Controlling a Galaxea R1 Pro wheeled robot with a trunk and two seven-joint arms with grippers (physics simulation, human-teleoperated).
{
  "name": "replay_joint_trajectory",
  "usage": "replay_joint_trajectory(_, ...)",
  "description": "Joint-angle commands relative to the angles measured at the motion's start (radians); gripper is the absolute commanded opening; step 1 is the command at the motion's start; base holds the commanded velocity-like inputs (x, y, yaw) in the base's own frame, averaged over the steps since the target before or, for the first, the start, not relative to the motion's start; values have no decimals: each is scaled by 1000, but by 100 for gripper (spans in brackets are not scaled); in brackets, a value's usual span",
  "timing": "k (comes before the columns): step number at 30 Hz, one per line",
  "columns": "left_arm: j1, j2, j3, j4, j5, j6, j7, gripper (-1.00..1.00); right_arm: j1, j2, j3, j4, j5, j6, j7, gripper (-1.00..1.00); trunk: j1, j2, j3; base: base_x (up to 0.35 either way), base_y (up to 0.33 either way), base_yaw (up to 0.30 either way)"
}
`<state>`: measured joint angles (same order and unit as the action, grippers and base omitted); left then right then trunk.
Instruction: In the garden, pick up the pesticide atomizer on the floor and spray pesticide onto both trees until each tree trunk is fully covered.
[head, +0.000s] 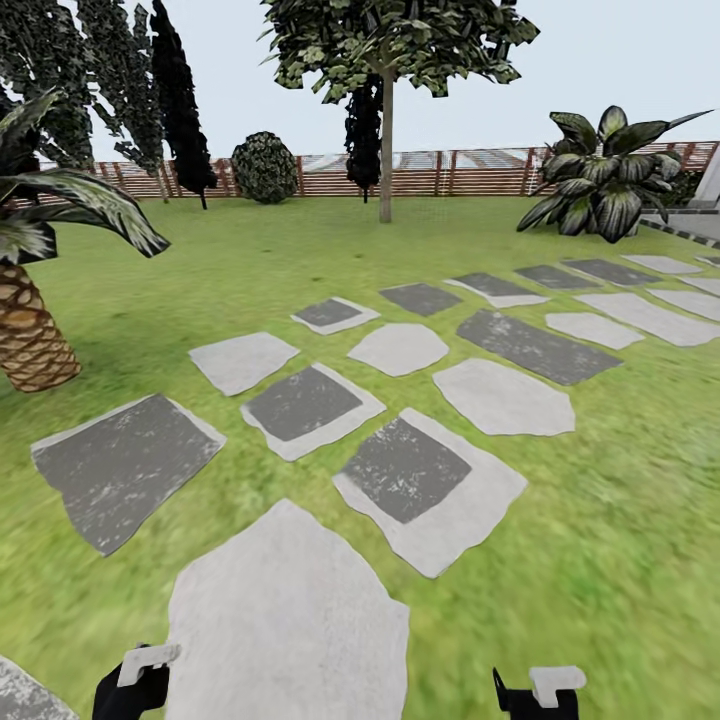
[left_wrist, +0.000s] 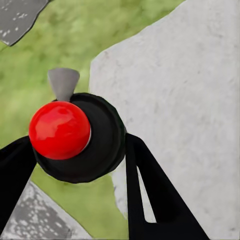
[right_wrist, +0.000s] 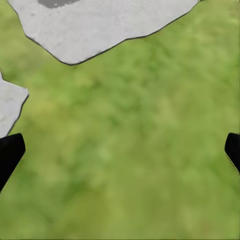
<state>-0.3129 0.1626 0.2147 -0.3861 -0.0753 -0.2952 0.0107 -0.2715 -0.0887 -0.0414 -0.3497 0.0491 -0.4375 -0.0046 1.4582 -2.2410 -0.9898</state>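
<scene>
garden (head: 600, 520): wide lawn, blurry green grass texture, flat; pale sky above
fence (head: 470, 172): brown horizontal slats along the far edge
stepping stones (head: 285, 620): irregular flat slabs, some pale grey, some dark speckled, scattered in a path across the lawn toward the right
tree (head: 386, 150): far off near the fence, slim straight grey-brown trunk, dark leafy crown high up; probably one of the two spray targets, second one not identifiable for sure
palm (head: 30, 330): at left, scaly brown trunk, striped fronds; not a target
broad-leaved plant (head: 600, 180): at right by the fence, striped leaves
bush (head: 265, 167): round, dark, at the fence
left gripper (left_wrist: 75, 150): black jaws clenched on the pesticide atomizer; in head view its pale-topped tip sits at bottom edge (head: 140, 680)
right gripper (right_wrist: 120, 150): jaws released and wide, nothing between them, just grass below; tip seen low in head view (head: 545, 695)
pesticide atomizer (left_wrist: 82, 137): in the left jaws, over grass beside a pale slab; round black body, glossy red ball-shaped cap, small grey cone nozzle poking out
pesticide: no white specks visible
step: pickup looks done, robot seems in transit across the lawn, trunks well apart from it
next move: judging by this, drive closer to the tree, raise the left arm, aim the grey nozzle at the trunk, then spray
</scene>
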Motion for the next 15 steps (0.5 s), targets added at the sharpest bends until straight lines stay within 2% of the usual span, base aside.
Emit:
replay_joint_trajectory(1, 0, 0, 0, 0, 0, 0, 0, -100, 0, 0, 0, 0, 0, 0, 0, 100, 0, 0, 0, 339, 0, 0)
replay_joint_trajectory(15, 0, 0, 0, 0, 0, -1, 0, -100, 0, 0, 0, 0, 0, 0, 0, 100, 0, 0, 0, 339, 0, 0)
